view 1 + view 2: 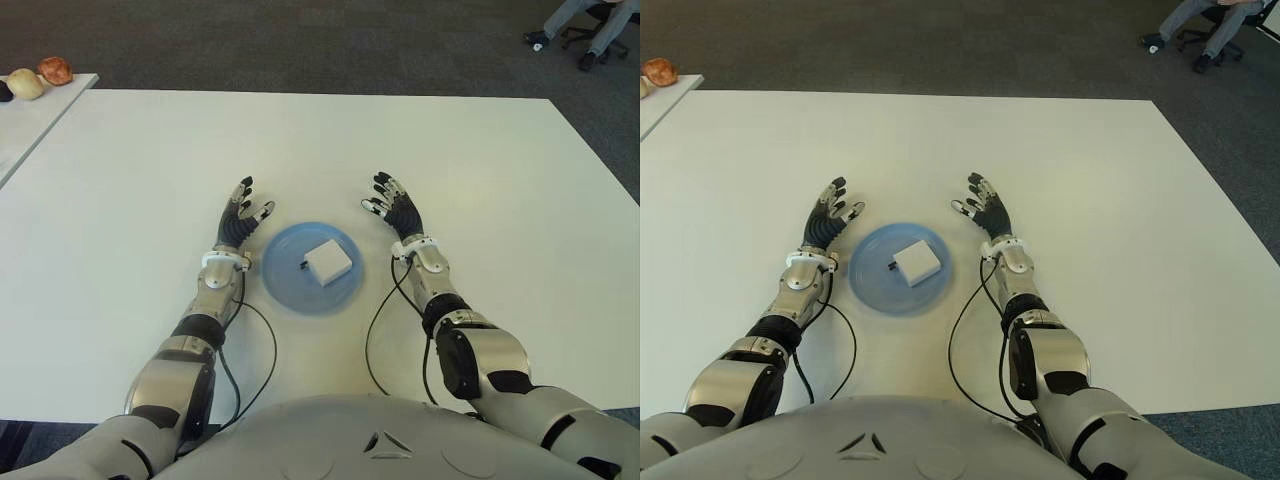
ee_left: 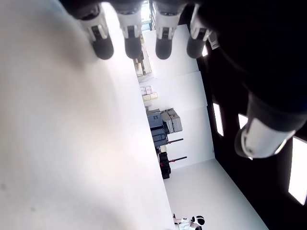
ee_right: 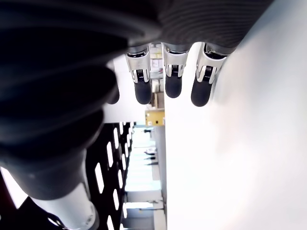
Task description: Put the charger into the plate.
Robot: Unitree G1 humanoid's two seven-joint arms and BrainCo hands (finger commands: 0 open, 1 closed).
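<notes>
The left hand [image 1: 240,222] shows just to the left of the plate [image 1: 285,283], fingers stretched out and spread, holding nothing; its own wrist view shows the fingertips [image 2: 102,46] straight over the white desk [image 1: 130,180]. The right hand [image 1: 397,211] shows just to the right of the plate and a little farther from the robot, fingers likewise extended and empty, as the straight fingertips [image 3: 173,86] in its wrist view confirm. Neither hand touches the plate.

Between the two hands lies the round blue plate, flat on the desk. The white charger [image 1: 328,261] sits inside it, right of the plate's middle, with a small dark part [image 1: 303,266] showing at its left side.

Black cables [image 1: 372,330] run from each forearm back toward the robot's body. On a neighbouring desk at far left lie two roundish things [image 1: 40,77], one pale, one reddish-brown. At far right, beyond the desk, a person's legs [image 1: 580,20] and a chair show on the dark carpet.
</notes>
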